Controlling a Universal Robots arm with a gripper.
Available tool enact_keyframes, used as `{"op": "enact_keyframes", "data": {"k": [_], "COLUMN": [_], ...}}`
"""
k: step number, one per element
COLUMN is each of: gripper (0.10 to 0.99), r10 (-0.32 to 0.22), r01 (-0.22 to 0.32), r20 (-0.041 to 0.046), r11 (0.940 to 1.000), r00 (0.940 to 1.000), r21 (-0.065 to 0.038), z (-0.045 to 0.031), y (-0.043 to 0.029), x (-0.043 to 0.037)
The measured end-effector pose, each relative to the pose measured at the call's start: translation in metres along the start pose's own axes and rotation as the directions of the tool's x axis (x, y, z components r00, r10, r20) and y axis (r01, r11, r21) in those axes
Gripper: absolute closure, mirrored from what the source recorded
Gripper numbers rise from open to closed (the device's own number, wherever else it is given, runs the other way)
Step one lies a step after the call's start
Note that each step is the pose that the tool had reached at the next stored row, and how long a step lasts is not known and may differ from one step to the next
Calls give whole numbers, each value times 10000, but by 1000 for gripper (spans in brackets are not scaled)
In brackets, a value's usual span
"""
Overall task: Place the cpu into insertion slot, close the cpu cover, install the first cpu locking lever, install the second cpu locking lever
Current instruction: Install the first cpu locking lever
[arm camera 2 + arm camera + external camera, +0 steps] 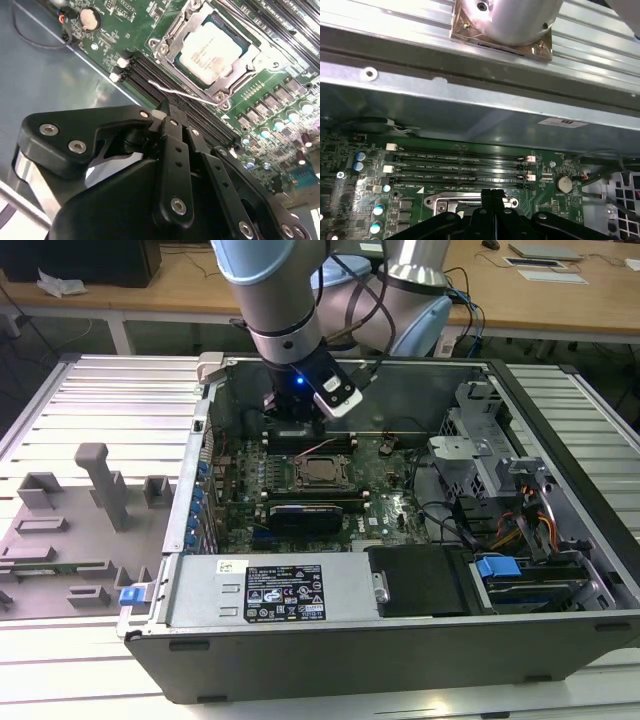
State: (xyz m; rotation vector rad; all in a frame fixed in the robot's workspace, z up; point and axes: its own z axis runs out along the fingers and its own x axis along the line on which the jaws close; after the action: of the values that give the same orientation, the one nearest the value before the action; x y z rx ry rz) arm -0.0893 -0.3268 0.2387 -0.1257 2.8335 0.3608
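On the exterior view's left, several matte grey blocks (100, 485) stand on the ribbed metal table (110, 390). Next comes the open case (400, 650), with one silver box (270, 590) bearing a label along its near wall. Over the green board (385, 502) hangs the arm (275, 300), ending in a claw (165, 106) of black bolted links. In both wrist views its two fingers (487, 200) are pressed together with nothing seen between them. Just beside their tip runs one thin silvery lever (182, 94); whether they touch is unclear. The cpu (212, 52), a flat square with a dull silver top, lies in the slot (199, 82), whose pins it hides. The cover (260, 59), a thin steel frame, lies flat around it. The first wrist view shows four long black memory slots (460, 167) and one round coin cell (564, 184). On the exterior view's right are a perforated drive cage (480, 455) and tangled cables (540, 520), partly hidden
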Motion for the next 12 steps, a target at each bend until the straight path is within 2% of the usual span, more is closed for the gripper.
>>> {"op": "enact_keyframes", "data": {"k": [5, 12], "gripper": [980, 980], "r10": [572, 827], "r01": [-575, -833], "r20": [149, 219], "r11": [9982, 9962], "r00": [9983, 9963], "r21": [173, 247], "z": [72, 155], "y": [-5, 43], "x": [21, 39]}}
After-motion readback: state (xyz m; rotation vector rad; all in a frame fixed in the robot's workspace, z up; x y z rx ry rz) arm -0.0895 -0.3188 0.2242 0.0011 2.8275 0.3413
